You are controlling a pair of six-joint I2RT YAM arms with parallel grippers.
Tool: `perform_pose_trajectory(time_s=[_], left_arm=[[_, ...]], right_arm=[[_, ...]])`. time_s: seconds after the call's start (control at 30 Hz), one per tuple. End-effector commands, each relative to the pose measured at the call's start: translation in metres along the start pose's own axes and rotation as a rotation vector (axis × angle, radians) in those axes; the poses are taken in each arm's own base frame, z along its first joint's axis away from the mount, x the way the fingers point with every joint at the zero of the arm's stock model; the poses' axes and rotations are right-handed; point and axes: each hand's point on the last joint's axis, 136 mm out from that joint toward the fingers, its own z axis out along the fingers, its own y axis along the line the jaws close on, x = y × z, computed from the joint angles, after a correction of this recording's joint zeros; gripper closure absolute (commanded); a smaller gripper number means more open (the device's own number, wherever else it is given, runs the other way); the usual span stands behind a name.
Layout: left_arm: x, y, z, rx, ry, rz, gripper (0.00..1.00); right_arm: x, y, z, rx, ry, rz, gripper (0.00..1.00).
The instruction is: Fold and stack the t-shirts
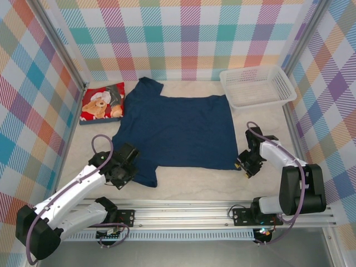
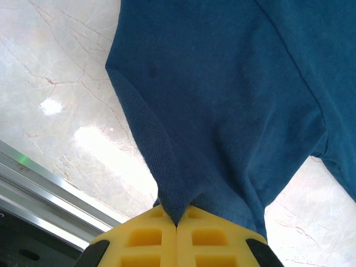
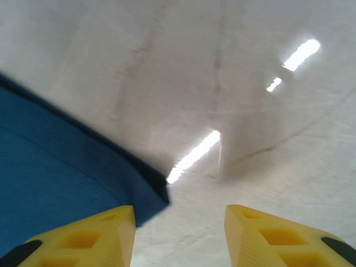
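Clamping dark navy cloth t-shirt [image 2: 233, 100] edge in closed left gripper [image 2: 177, 223] for folding; closing half-open right gripper [image 3: 179, 214], shirt corner just ahead.

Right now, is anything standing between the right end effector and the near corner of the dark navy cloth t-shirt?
Nothing visible does. The right end effector is open over the pale tabletop, and the corner of the dark navy cloth t-shirt lies flat beside one of its yellow fingers.
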Motion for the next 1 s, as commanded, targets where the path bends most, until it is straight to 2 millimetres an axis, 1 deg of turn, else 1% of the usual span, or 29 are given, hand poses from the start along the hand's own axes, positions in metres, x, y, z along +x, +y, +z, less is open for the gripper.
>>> perform_pose_trajectory(time_s=[0.0, 0.13, 0.2, 0.27, 0.33, 0.4, 0.5, 0.6, 0.67, 0.77, 0.87, 0.97], left_arm=[[-0.001, 0.006, -0.004, -0.030, -0.009, 0.032, 1.00], [-0.002, 0.003, -0.004, -0.024, -0.014, 0.033, 1.00], [-0.003, 0.002, -0.004, -0.022, -0.013, 0.035, 1.00], [-0.003, 0.000, -0.005, -0.017, -0.015, 0.038, 1.00], [-0.004, 0.000, -0.006, -0.017, -0.019, 0.039, 1.00], [-0.005, -0.001, -0.007, -0.011, -0.026, 0.040, 1.00], [-0.009, -0.004, -0.012, 0.007, -0.045, 0.048, 1.00], [-0.017, -0.007, -0.023, 0.040, -0.087, 0.050, 1.00], [-0.025, -0.009, -0.035, 0.077, -0.131, 0.049, 1.00], [-0.035, -0.006, -0.056, 0.127, -0.196, 0.035, 1.00], [-0.040, -0.004, -0.076, 0.175, -0.233, 0.044, 1.00], [-0.042, -0.002, -0.095, 0.205, -0.261, 0.074, 1.00]], right_arm=[[-0.001, 0.017, -0.006, -0.080, 0.005, 0.026, 0.54], [0.007, 0.005, 0.007, -0.040, 0.046, 0.057, 0.59], [0.009, 0.001, 0.010, -0.033, 0.047, 0.072, 0.60], [0.007, 0.000, 0.012, -0.029, 0.038, 0.078, 0.60], [0.003, 0.002, 0.018, -0.025, 0.033, 0.065, 0.62], [-0.002, 0.004, 0.022, -0.002, 0.026, 0.051, 0.70], [-0.012, 0.008, 0.023, 0.012, -0.004, 0.026, 0.84], [-0.017, 0.013, 0.015, -0.008, -0.036, 0.005, 0.99], [-0.017, 0.015, 0.005, -0.027, -0.063, -0.018, 1.00], [-0.010, 0.010, -0.010, -0.034, -0.085, -0.053, 1.00], [0.001, 0.000, -0.024, -0.027, -0.085, -0.076, 1.00], [0.014, -0.013, -0.034, 0.015, -0.075, -0.112, 1.00]])
